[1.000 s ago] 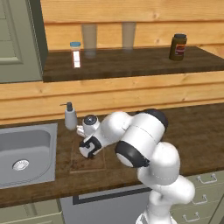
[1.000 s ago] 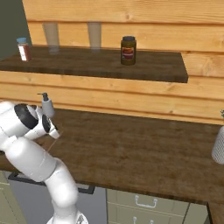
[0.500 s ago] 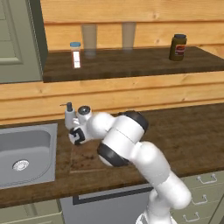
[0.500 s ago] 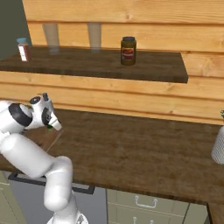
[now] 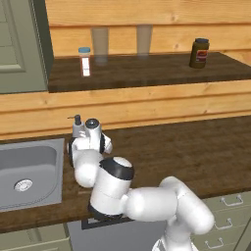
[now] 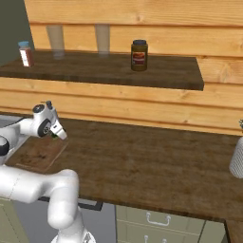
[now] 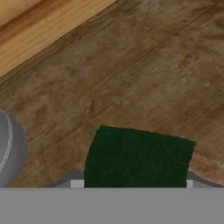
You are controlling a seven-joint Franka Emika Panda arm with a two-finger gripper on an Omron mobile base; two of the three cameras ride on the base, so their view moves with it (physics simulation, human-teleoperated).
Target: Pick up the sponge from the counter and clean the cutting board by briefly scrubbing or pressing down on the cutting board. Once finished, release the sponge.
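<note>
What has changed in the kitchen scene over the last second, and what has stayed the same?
The arm has swung left across the counter, carrying its claw from over the cutting board toward the soap bottle by the sink. The hand view shows the green sponge right at the claw. The board, the shelf jars and the glasses have not moved.

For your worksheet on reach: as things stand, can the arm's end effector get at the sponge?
Yes. In the hand view the dark green sponge is already held between the gripper's fingers. In the right base view the end effector is low beside the cutting board.
</note>
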